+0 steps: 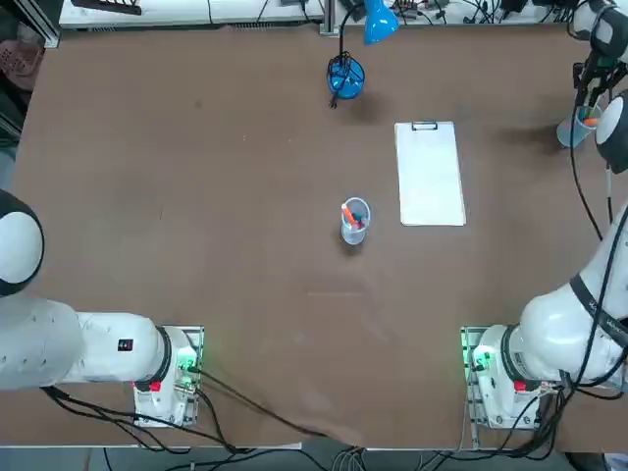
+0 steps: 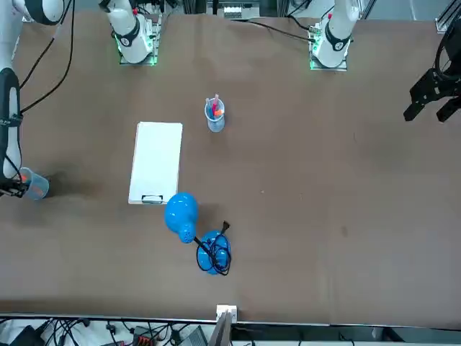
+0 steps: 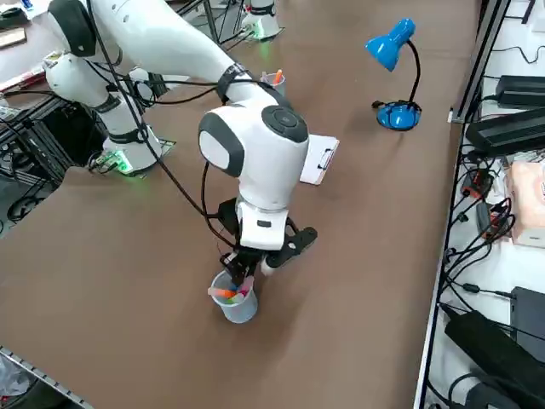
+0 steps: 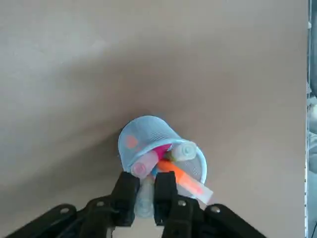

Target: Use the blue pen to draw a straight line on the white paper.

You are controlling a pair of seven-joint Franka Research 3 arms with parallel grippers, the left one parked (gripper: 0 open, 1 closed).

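Observation:
My right gripper [image 4: 145,181] reaches down into a pale blue cup [image 4: 148,136] near the table's right edge. Its fingers are shut on a thin light-blue pen [image 4: 144,202] that stands in the cup among an orange pen [image 4: 181,179] and a pink one. The side view has the gripper [image 3: 241,271] right above the cup [image 3: 236,302]. From overhead the gripper [image 1: 587,110] and cup [image 1: 572,130] sit at the far right. The white paper [image 1: 429,175] with its dark clip lies flat well to the left of the cup, and also shows across the table [image 2: 156,160].
A second clear cup of pens [image 1: 354,220] stands mid-table, left of the paper. A blue desk lamp [image 1: 345,77] with a black cord stands at the far edge. Cables and equipment [image 3: 511,111] line the bench beyond the table's right side.

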